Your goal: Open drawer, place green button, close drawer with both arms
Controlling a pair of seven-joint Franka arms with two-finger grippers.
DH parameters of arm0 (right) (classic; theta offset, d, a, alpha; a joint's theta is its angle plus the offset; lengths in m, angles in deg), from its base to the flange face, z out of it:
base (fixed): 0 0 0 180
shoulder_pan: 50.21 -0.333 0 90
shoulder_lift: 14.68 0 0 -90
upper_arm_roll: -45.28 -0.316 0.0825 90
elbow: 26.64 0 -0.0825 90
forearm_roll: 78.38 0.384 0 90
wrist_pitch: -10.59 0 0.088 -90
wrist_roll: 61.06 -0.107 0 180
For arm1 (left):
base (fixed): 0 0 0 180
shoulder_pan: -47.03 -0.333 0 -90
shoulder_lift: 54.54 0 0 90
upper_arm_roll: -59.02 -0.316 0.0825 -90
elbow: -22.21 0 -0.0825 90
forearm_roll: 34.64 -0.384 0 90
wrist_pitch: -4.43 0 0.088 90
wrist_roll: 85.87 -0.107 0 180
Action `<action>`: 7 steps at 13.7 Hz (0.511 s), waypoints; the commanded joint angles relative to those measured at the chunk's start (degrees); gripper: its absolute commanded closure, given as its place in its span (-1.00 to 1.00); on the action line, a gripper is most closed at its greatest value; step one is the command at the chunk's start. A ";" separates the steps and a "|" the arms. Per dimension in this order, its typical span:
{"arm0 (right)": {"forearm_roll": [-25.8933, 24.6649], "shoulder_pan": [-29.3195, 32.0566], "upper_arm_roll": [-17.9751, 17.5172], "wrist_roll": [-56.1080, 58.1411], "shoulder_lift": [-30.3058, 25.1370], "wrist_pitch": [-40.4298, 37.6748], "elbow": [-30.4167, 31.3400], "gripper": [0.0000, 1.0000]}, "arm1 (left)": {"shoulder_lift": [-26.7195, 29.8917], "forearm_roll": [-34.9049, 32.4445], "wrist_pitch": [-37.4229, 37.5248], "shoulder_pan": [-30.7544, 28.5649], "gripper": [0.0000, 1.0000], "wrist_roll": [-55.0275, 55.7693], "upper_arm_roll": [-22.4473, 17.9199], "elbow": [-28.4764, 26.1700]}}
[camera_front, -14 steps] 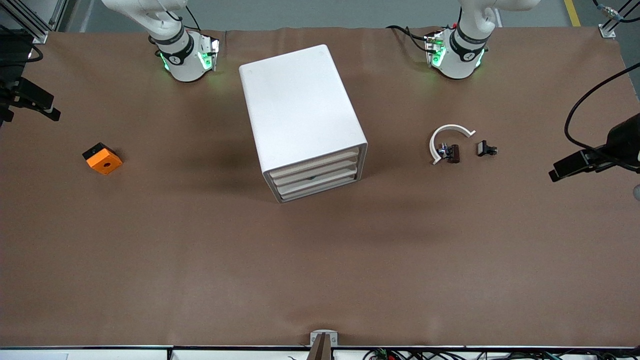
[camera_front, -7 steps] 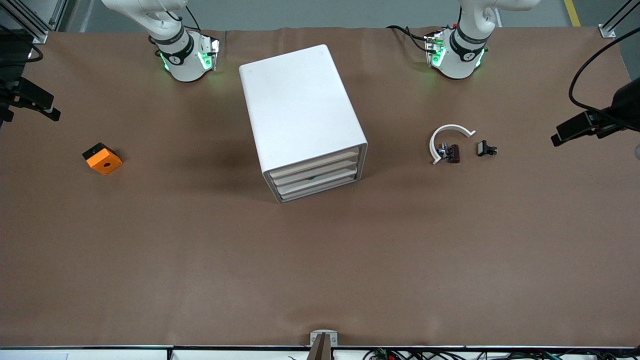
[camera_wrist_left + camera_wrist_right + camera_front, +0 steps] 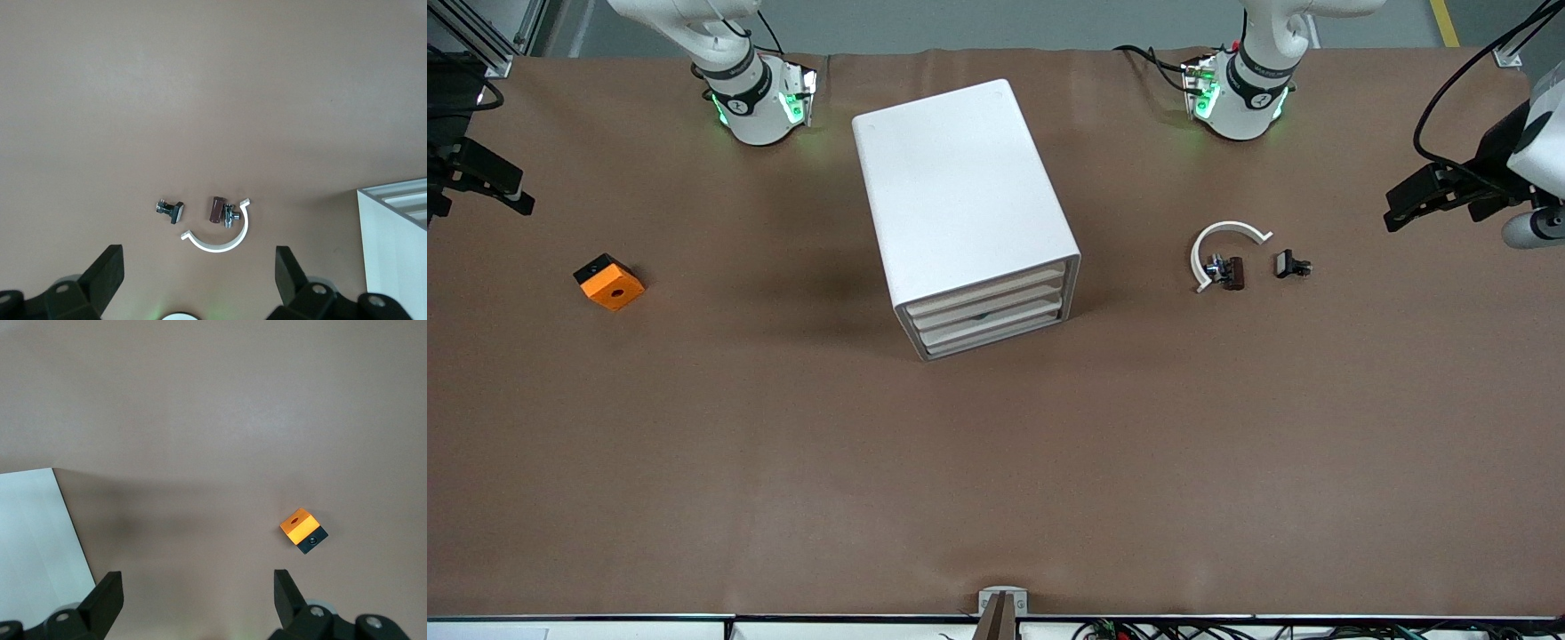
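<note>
Drawer unit [image 3: 965, 213] mid-frame, drawers closed. Left gripper [image 3: 199, 272] released, high above desk [image 3: 996, 462]; right gripper [image 3: 193, 590] released, likewise.

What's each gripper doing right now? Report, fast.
Left gripper: open, holding nothing, up over the table's left-arm end.
Right gripper: open, holding nothing, up over the table's right-arm end.
</note>
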 commanded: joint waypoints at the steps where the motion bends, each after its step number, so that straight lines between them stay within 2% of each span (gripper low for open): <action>1: -0.71 -0.41 0.15 -0.75 0.62 -0.73 -1.39 -1.00 | 3.80 -1.18 -2.44 -0.76 -1.00 -0.38 2.61 -4.89; 7: -0.71 -0.50 0.15 -0.75 0.62 -0.64 -1.30 -1.00 | 3.10 -1.45 -2.35 -0.58 -1.00 -0.29 3.24 -2.35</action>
